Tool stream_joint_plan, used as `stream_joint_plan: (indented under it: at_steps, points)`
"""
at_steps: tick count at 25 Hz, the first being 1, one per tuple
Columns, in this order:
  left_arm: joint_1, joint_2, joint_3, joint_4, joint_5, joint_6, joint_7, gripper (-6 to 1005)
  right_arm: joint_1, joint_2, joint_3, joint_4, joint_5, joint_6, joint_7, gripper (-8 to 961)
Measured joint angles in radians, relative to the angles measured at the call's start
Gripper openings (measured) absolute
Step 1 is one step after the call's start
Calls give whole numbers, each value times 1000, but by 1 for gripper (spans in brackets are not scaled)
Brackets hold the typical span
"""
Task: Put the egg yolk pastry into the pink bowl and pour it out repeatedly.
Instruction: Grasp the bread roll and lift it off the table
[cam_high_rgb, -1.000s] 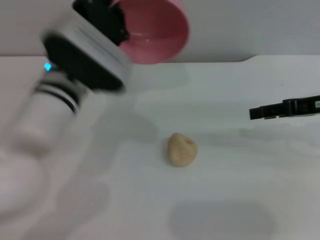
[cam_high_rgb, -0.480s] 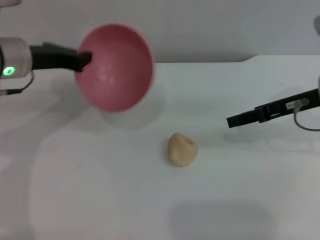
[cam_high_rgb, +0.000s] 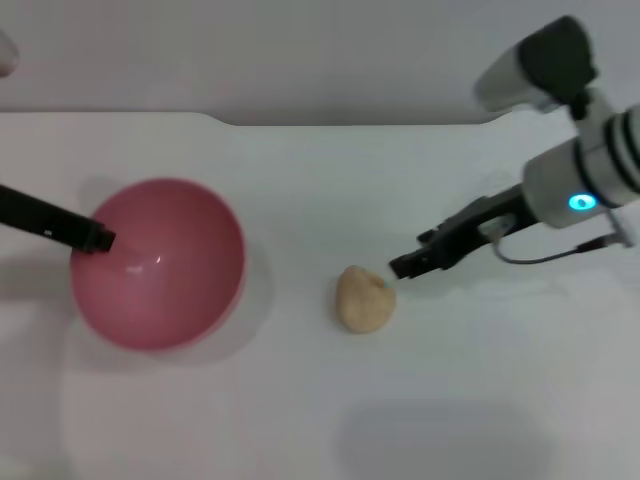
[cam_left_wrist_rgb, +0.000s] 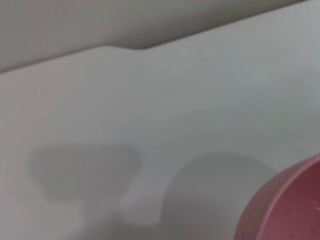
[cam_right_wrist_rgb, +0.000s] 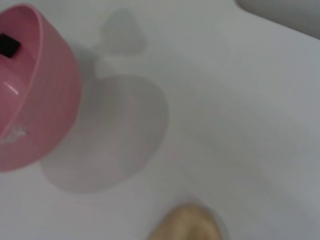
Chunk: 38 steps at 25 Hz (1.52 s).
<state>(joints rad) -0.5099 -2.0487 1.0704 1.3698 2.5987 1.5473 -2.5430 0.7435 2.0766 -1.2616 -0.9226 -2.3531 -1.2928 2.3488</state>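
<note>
One egg yolk pastry (cam_high_rgb: 365, 298) lies right of one pink bowl (cam_high_rgb: 158, 263) (empty), whose rim the left gripper (cam_high_rgb: 98, 239) pinches; right gripper (cam_high_rgb: 400, 267) beside pastry, grip unclear.

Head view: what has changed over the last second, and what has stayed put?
The left end effector brought the pink bowl down from tilted in the air to upright, low by the table, its tip at the rim. The right end effector moved in beside the egg yolk pastry, which has not moved.
</note>
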Motion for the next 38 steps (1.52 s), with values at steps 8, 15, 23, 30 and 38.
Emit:
stream_joint_plan:
  at_steps: [8, 15, 23, 30, 38]
  points:
    - [30, -8, 21, 36, 12, 49, -46, -2, 34, 1, -170, 34, 65, 98, 1, 588]
    - [30, -10, 26, 37, 10, 53, -51, -1, 47, 6, -304, 102, 128, 182, 4, 588]
    - [21, -10, 57, 38, 9, 50, -52, -1, 44, 6, -374, 121, 151, 236, 4, 588]
    - [2, -10, 68, 39, 10, 51, -52, -2, 15, -1, -299, 118, 154, 238, 0, 368]
    - [-33, -10, 125, 19, 11, 43, -59, -1, -53, -7, -179, 13, 150, 178, -20, 214]
